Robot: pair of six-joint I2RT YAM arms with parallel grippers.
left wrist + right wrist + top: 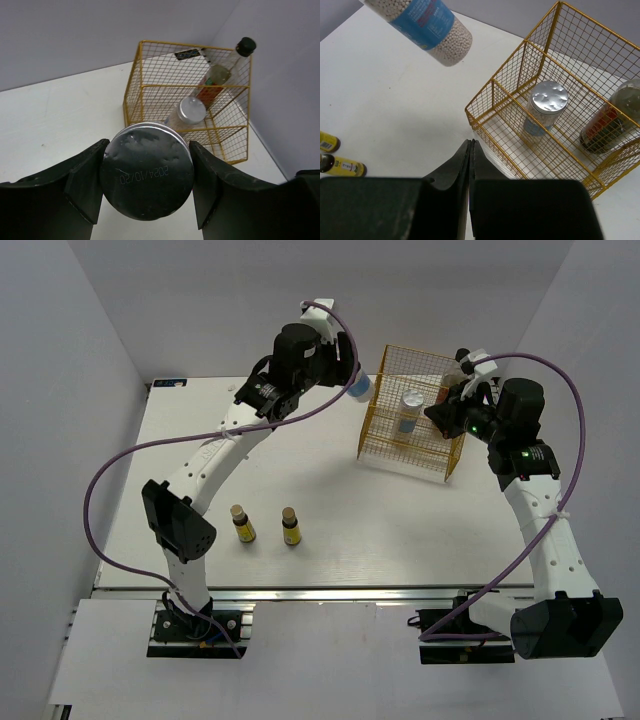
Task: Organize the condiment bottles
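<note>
Left claw [147,181] is clamped on the sides of a white bead-filled cylinder with a blue band and silver foil top [420,22], which is tilted and up off the white table [380,530]. The yellow wire rack [150,70] is ahead of that claw, slightly right. Inside it is a second white silver-topped cylinder [547,100], upright. Beyond that is a taller amber bottle with a black cap and red label [220,75], leaning. Right claw [471,146] is pinched fully closed and empty, with the rack just ahead-right of its tips. A tiny brown yellow-labelled bottle [242,523] and its twin [290,526] are on the table, well off to that claw's left.

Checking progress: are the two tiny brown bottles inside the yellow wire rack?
No, both brown bottles stand on the table, outside the rack.
</note>
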